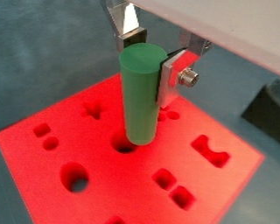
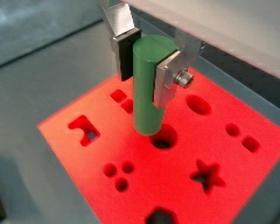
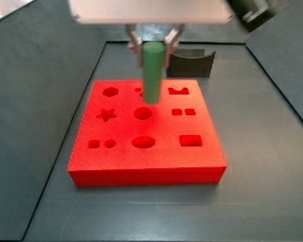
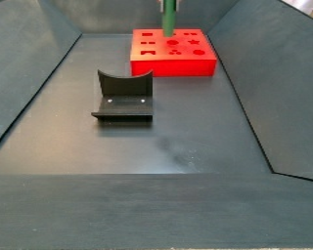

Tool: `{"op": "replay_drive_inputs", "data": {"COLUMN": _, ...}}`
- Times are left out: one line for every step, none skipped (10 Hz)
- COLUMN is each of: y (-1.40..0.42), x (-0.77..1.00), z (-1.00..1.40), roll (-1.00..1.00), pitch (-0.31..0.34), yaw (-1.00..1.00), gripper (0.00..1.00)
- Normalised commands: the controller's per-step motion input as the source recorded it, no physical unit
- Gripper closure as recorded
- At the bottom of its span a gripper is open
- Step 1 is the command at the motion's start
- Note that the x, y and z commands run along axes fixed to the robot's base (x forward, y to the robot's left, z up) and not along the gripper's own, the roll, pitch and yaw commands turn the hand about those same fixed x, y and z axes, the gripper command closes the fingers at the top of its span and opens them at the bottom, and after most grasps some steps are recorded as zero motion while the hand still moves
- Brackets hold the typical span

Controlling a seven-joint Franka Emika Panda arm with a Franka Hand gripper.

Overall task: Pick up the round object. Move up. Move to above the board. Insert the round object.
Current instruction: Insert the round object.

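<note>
gripper (image 1: 146, 54) seen above the red board, two flat silver plate fingers (image 2: 168, 77) with dark pads, a hex-ish silver screw on the side of one plate, pale off-white boxy housing up top, black part behind it in a side view

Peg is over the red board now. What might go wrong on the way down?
The gripper holds the slim green cylindrical peg near its top, so its long lower end may tilt on contact. Its tip hangs just above a round hole in the flat bright red board; any offset could catch the rim.
</note>
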Motion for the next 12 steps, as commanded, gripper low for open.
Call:
{"op": "replay_drive_inputs", "data": {"y": -0.06, "x": -0.12, "z": -0.07, "roll": 0.0, "pitch": -0.067, "yaw": -0.16, "gripper": 1.0}}
{"op": "replay_drive_inputs", "data": {"y": -0.09, "x": 0.0, "z": -0.02, "roll": 0.0, "pitch": -0.026, "yaw": -0.05, "gripper": 1.0}}
{"op": "replay_drive_inputs", "data": {"y": -0.15, "x": 0.09, "z": -0.1, "roll": 0.04, "pitch": -0.019, "yaw": 0.0, "gripper": 1.0}}
{"op": "replay_drive_inputs", "data": {"y": -0.19, "x": 0.2, "z": -0.11, "roll": 0.08, "pitch": 0.0, "yaw": 0.0, "gripper": 1.0}}
{"op": "replay_drive_inputs", "data": {"y": -0.19, "x": 0.13, "z": -0.17, "roll": 0.1, "pitch": -0.003, "yaw": 0.0, "gripper": 1.0}}
{"op": "replay_drive_inputs", "data": {"y": -0.12, "x": 0.02, "z": -0.15, "roll": 0.11, "pitch": 0.0, "yaw": 0.0, "gripper": 1.0}}
{"op": "replay_drive_inputs", "data": {"y": 0.0, "x": 0.0, "z": -0.21, "roll": 0.15, "pitch": 0.0, "yaw": 0.06, "gripper": 1.0}}
{"op": "replay_drive_inputs", "data": {"y": 0.0, "x": -0.06, "z": -0.2, "roll": 0.18, "pitch": 0.0, "yaw": 0.08, "gripper": 1.0}}
{"op": "replay_drive_inputs", "data": {"y": 0.08, "x": -0.12, "z": -0.14, "roll": 0.12, "pitch": 0.0, "yaw": 0.01, "gripper": 1.0}}
{"op": "replay_drive_inputs", "data": {"y": 0.0, "x": 0.0, "z": -0.07, "roll": 0.06, "pitch": 0.0, "yaw": 0.0, "gripper": 1.0}}
{"op": "replay_drive_inputs", "data": {"y": 0.0, "x": 0.0, "z": -0.03, "roll": 0.02, "pitch": -0.011, "yaw": 0.0, "gripper": 1.0}}
{"op": "replay_drive_inputs", "data": {"y": 0.0, "x": 0.03, "z": -0.01, "roll": 0.0, "pitch": 0.0, "yaw": 0.0, "gripper": 1.0}}
